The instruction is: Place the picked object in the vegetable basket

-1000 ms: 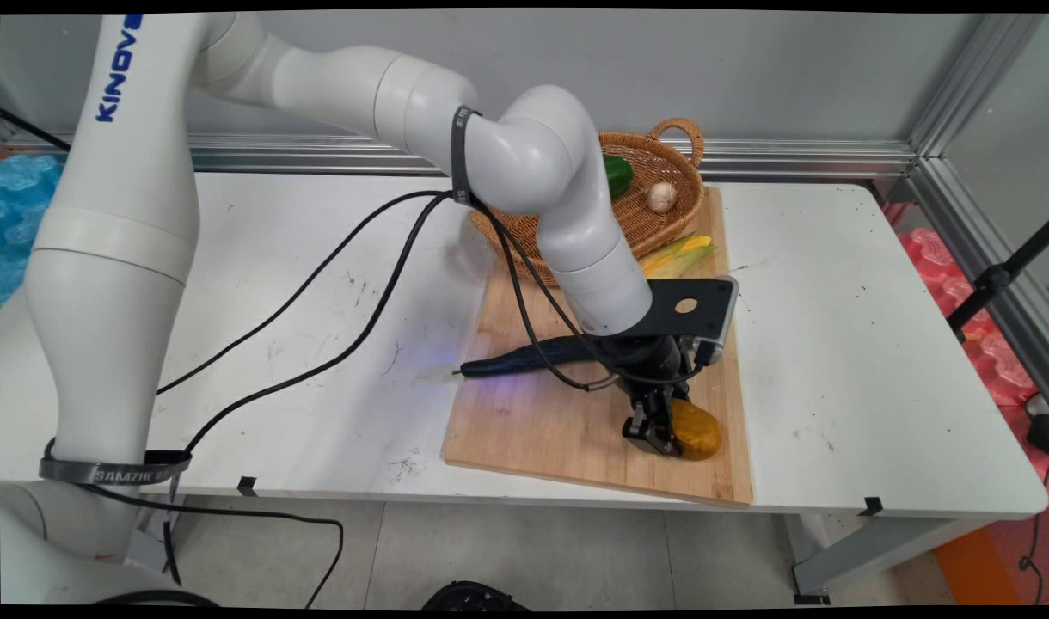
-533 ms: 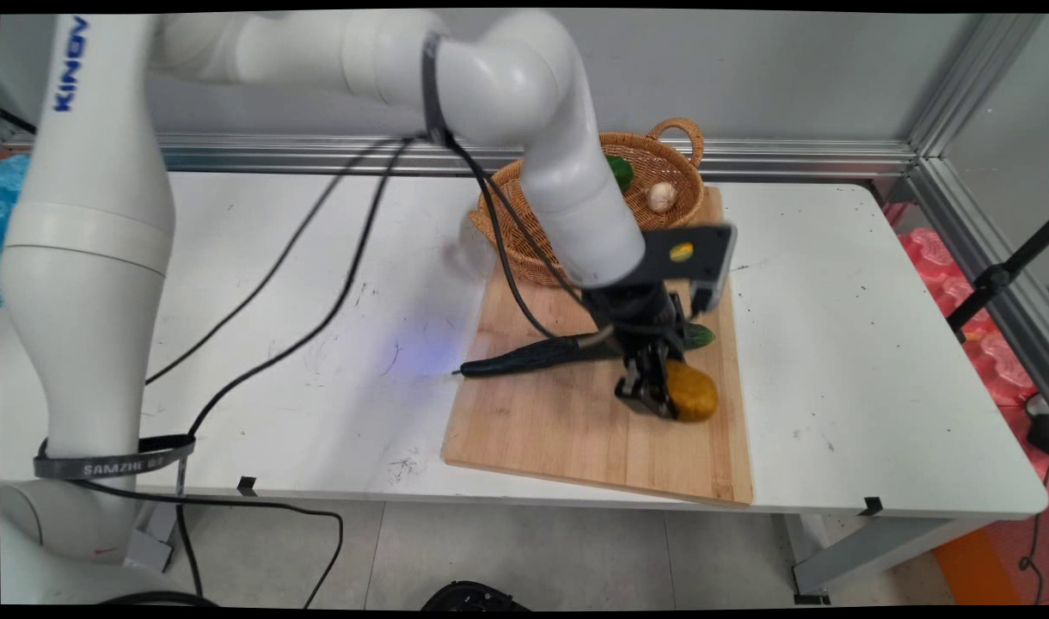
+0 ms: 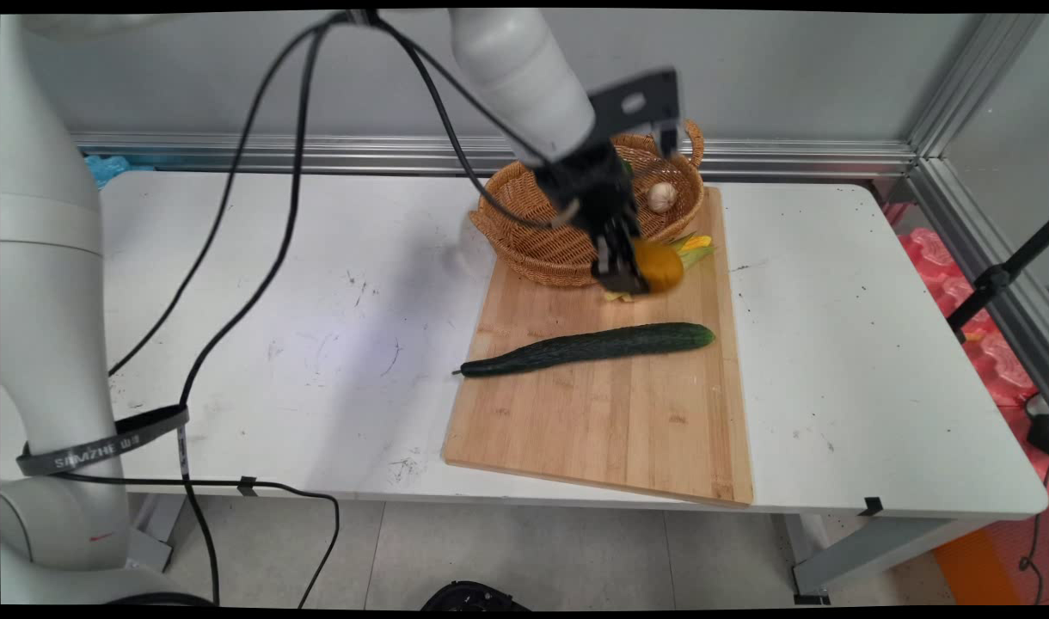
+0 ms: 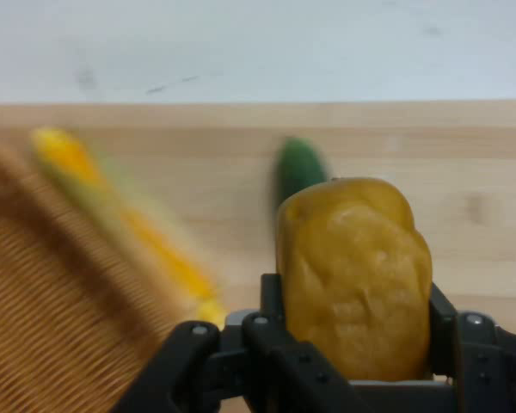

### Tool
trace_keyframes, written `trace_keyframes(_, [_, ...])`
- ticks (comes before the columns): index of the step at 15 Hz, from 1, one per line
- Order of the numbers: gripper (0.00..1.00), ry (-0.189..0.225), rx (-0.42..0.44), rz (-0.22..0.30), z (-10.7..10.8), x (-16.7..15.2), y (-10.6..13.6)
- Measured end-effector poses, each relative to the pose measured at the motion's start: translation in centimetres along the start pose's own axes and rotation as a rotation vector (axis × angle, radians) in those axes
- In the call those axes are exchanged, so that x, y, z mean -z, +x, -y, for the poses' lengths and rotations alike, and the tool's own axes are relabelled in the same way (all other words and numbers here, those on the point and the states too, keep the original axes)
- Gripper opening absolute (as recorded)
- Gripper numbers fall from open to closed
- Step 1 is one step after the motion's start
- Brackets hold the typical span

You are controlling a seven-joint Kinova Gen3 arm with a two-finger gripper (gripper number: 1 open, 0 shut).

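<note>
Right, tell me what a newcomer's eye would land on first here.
First, the black two-finger gripper held above the far end of the bamboo cutting board, clamped on a lumpy yellow-brown potato. Next, the long dark green cucumber lying across the board's middle. Behind the gripper stands a woven wicker basket with a small pale round thing inside, and a yellow corn cob beside it.

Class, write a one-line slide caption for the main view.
End effector holding a yellow potato above a cutting board, beside a wicker basket; cucumber lies on the board.
</note>
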Motion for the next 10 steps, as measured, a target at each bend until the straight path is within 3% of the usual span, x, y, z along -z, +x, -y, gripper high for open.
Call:
trace_keyframes(6, [0.00,0.194,0.212,0.027,5.8,4.1,-2.3])
trace_keyframes(10, [0.00,0.275,0.297,0.049,8.8,3.8,-3.8])
